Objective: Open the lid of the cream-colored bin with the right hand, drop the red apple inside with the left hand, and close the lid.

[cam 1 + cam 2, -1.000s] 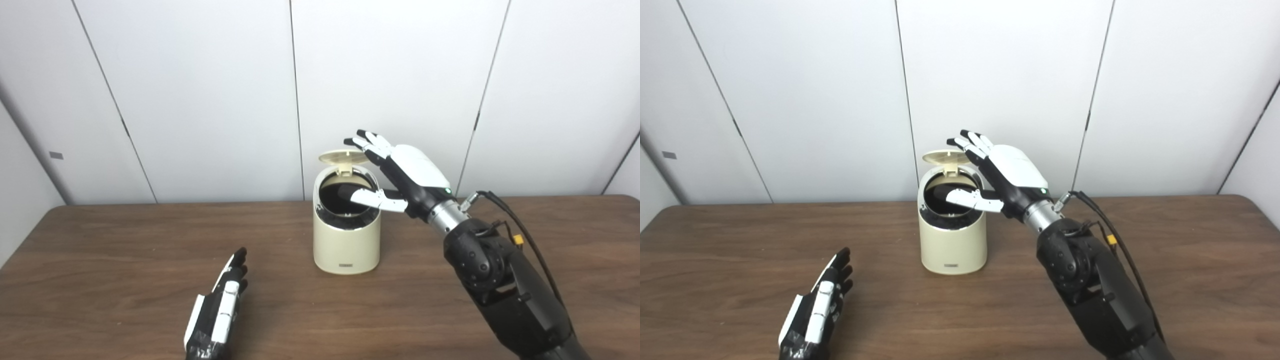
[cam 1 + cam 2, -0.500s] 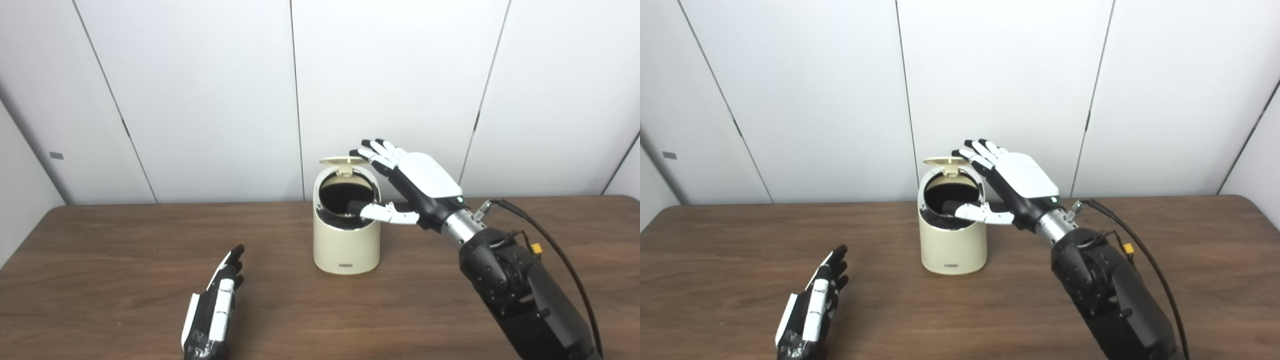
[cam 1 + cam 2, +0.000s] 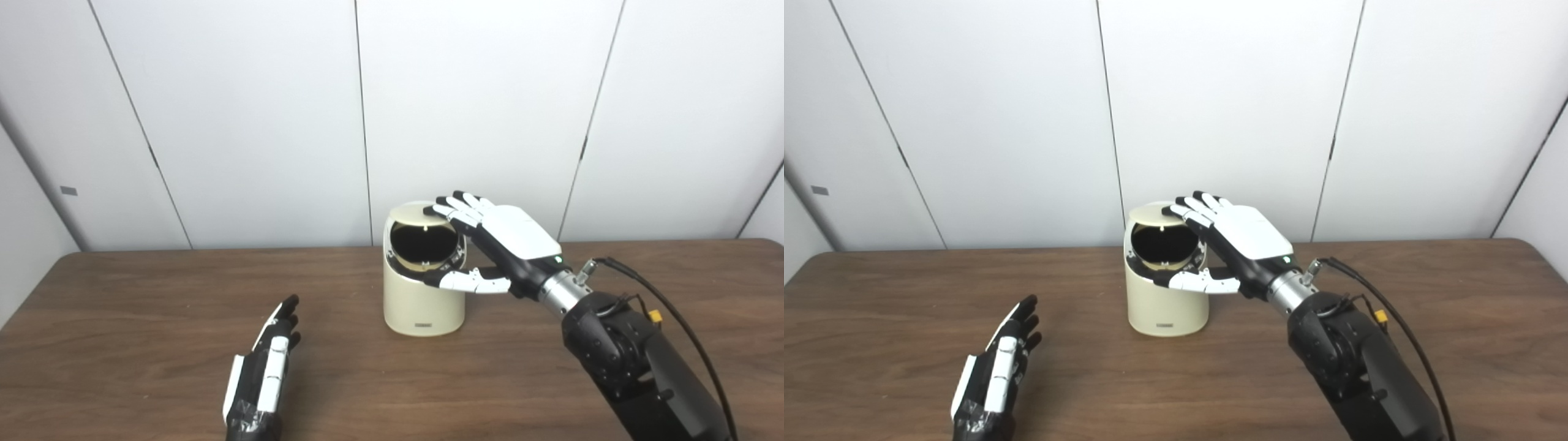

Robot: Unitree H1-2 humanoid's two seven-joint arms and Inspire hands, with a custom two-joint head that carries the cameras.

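The cream-colored bin [image 3: 416, 306] stands upright at the middle of the table. Its lid [image 3: 416, 212] is tilted low over the dark opening, with a gap still showing at the front. My right hand [image 3: 511, 236] is open, its fingers lie on top of the lid and its thumb reaches across the front of the rim. My left hand [image 3: 263, 373] is open and empty, resting low over the table to the front left of the bin. No red apple shows on the table; the inside of the bin is dark.
The brown wooden table [image 3: 122, 306] spreads around the bin. White wall panels stand behind it. A black cable [image 3: 667, 306] runs along my right forearm.
My right hand has come down and the lid has swung from nearly upright to low over the opening. The thumb has moved out of the opening to the front rim. The left hand has barely moved.
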